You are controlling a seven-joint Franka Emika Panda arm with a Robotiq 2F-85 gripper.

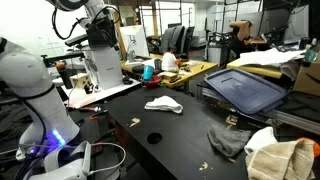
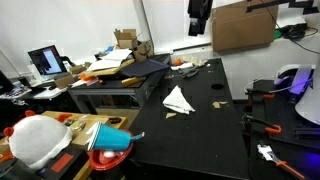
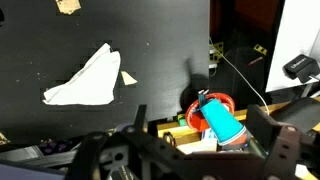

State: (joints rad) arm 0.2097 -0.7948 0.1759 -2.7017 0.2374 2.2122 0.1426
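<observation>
My gripper is open and empty, held high above the black table. It shows near the top of both exterior views. A crumpled white cloth lies flat on the table, also seen in both exterior views. In the wrist view, a teal cup lying in a red ring sits far below, just past the table's edge and between my fingers. The cup also shows in an exterior view.
A dark blue bin lid and a grey cloth lie at one end of the table. A cardboard box, a laptop and a cluttered side bench surround it. Small scraps dot the tabletop.
</observation>
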